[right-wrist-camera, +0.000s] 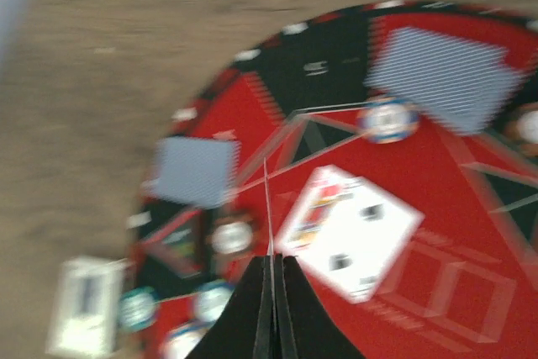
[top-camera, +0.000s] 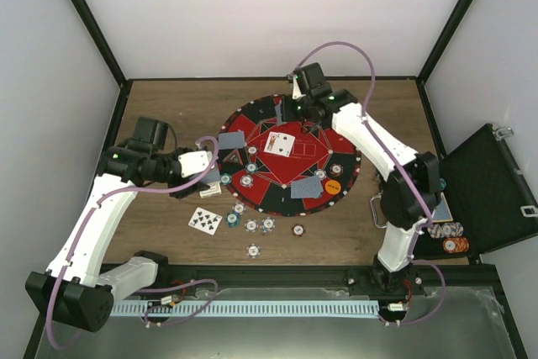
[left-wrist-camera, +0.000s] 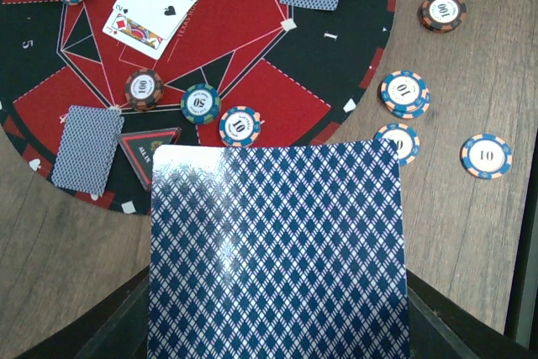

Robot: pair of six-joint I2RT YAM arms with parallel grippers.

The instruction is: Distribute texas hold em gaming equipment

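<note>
The wooden table (top-camera: 168,107) is filling the middle of the overhead view, and the big round red-and-black mat (top-camera: 336,157) is lying at its centre. The black case (top-camera: 487,178) is lying open at the right edge, with pale and orange cased chips (top-camera: 450,237) sitting at its lower left corner.

The left arm (top-camera: 84,233) is reaching up from the lower left, and the left gripper (top-camera: 208,178) is hanging at the mat's left rim. It is clamped on a face-down deck of cards, whose blue diamond back is filling the lower half of the left wrist view.

The right arm (top-camera: 395,174) is bending in from the right, and the right gripper (top-camera: 290,111) is hovering over the mat's upper left part. Its view is blurred, but its fingers (right-wrist-camera: 294,308) are pressed almost together on a thin card edge (right-wrist-camera: 267,208) rising between them.

On the mat, a pair of face-up cards (left-wrist-camera: 151,13) is lying near the centre, and face-down cards (left-wrist-camera: 88,149) are lying around the rim. A lone face-up card (top-camera: 205,220) is lying on bare wood, below and left of the mat.

Blue chips (left-wrist-camera: 404,93) and a maroon chip (left-wrist-camera: 442,12) are lying on the wood just beside the mat. Another maroon chip (left-wrist-camera: 144,88) and a teal chip (left-wrist-camera: 201,103) are lying on the mat itself. An orange button disc (top-camera: 334,183) is sitting at the mat's lower right.
</note>
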